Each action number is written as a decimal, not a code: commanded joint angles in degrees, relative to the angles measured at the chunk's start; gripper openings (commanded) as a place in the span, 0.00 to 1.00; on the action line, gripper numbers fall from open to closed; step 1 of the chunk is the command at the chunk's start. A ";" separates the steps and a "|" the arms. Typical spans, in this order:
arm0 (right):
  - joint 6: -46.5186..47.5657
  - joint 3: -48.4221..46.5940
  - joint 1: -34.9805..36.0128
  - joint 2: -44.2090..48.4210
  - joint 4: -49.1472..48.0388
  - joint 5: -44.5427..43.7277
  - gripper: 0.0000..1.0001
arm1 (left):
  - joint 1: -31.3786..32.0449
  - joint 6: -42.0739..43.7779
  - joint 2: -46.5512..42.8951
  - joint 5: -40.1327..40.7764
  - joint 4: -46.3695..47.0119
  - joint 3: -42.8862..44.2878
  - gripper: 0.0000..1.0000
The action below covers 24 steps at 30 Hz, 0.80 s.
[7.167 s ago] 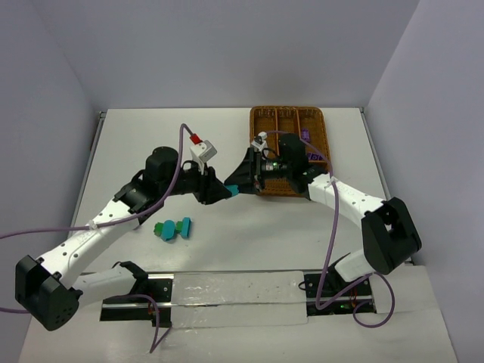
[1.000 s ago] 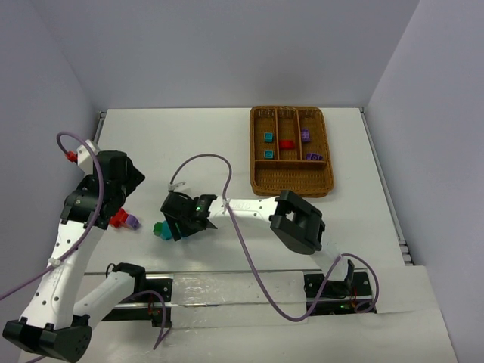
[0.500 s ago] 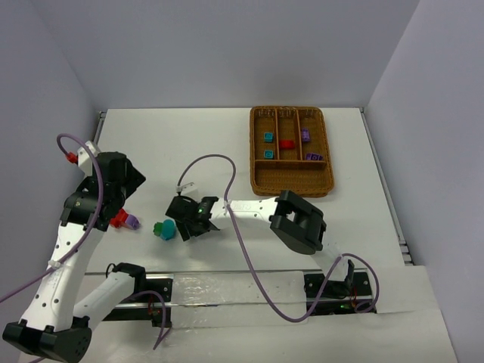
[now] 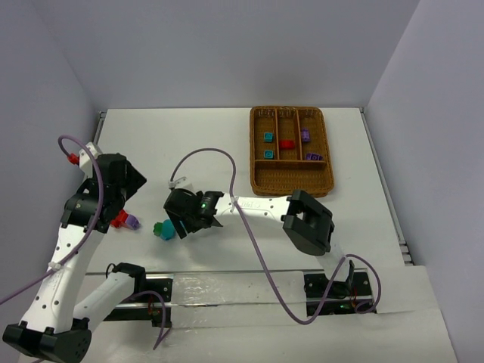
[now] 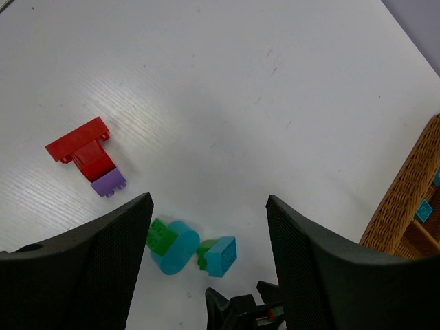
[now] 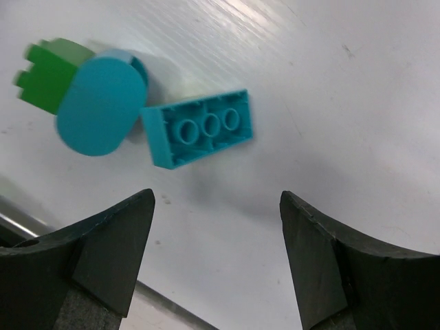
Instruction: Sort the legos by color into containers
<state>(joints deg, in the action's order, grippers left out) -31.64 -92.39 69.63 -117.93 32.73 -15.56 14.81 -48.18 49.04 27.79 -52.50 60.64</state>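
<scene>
Brown wicker tray (image 4: 292,180) stands at the far right of the white surface (image 4: 189,144), well apart from both claws. Its three narrow slots lie side by side. The left slot holds two teal bricks (image 4: 268,137), the middle slot holds one red brick (image 4: 286,144), and the right slot holds two purple bricks (image 4: 305,135).

Other legos lie loose on the surface, on the near left side. A red piece (image 5: 81,146) is there with a small purple brick (image 5: 108,183) touching its end. In the top view this pair is just beside the left claw (image 4: 123,200). The left claw (image 5: 207,203) hangs above the surface with its jaws apart and nothing between them.

A little to the right lies a small cluster. A green brick (image 6: 45,75) sits against a teal rounded piece (image 6: 100,104), and a teal flat brick (image 6: 199,136) touches this piece at one corner. The flat brick lies with its hollow underside up, showing three round tubes.

The right claw (image 6: 216,199) is low over the surface, just beside this cluster. Its jaws are wide apart and grip nothing. The teal flat brick is just beyond the fingertips (image 6: 110,234), not between them.
</scene>
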 commanded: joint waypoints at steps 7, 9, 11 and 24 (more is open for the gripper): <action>5.45 -8.96 0.34 -1.53 0.32 1.66 0.78 | -0.48 1.69 -0.61 -0.10 1.70 0.71 0.75; 6.14 -10.34 0.34 -2.47 0.75 1.32 0.75 | -0.48 1.78 -0.70 0.07 1.70 0.71 0.75; 7.24 -12.70 0.34 -4.35 1.13 1.45 0.72 | -0.46 1.78 -0.61 0.14 1.70 0.64 0.75; 9.31 -16.42 1.21 -9.61 2.86 -0.50 0.67 | -0.48 2.13 -0.61 1.65 1.11 1.33 0.75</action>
<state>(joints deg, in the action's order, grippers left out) -23.54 -106.19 69.85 -126.24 34.52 -14.06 14.81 -47.29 48.97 28.22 -52.45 60.23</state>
